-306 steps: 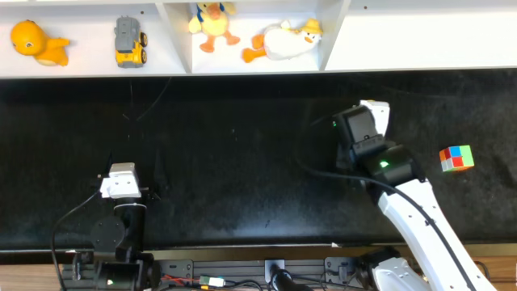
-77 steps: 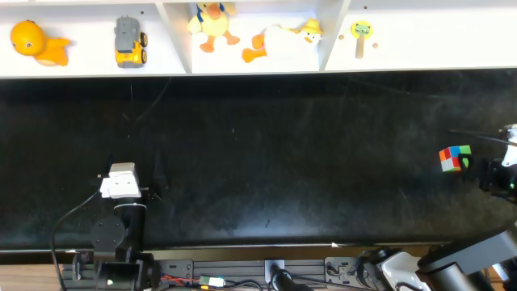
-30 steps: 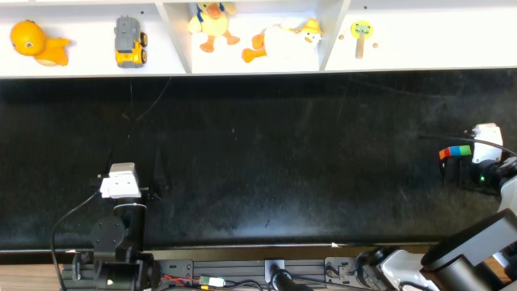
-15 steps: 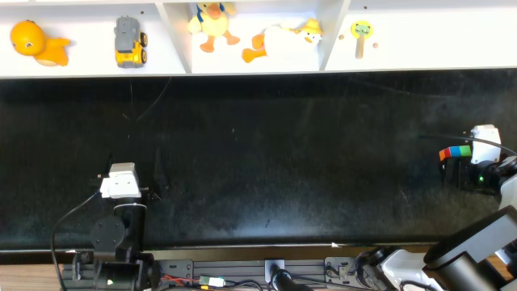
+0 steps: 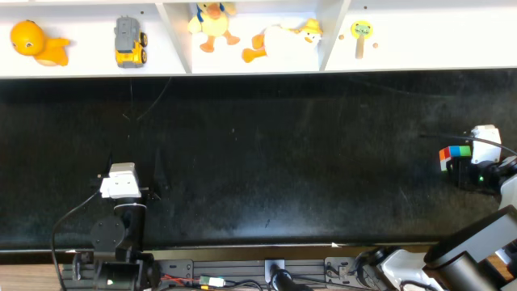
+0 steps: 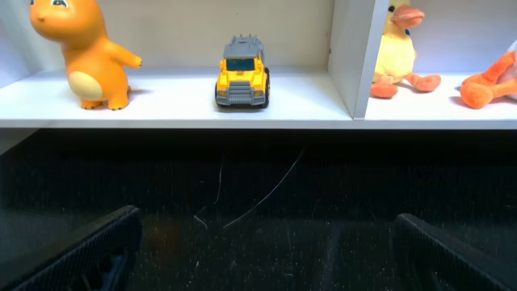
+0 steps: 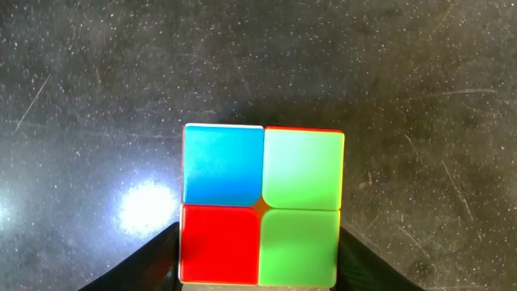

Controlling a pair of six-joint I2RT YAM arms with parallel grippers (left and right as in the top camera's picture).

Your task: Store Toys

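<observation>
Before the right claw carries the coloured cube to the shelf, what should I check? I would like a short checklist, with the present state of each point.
1. Coloured cube sits centred in the right claw: ok.
2. Fingers lie against two opposite sides of the cube: ok.
3. Cube is lifted off the table: cannot tell.
4. Right compartment of the shelf has free room beside the rattle: ok.
5. Left claw is open and stands at the far side of the table from the cube: ok.
</observation>
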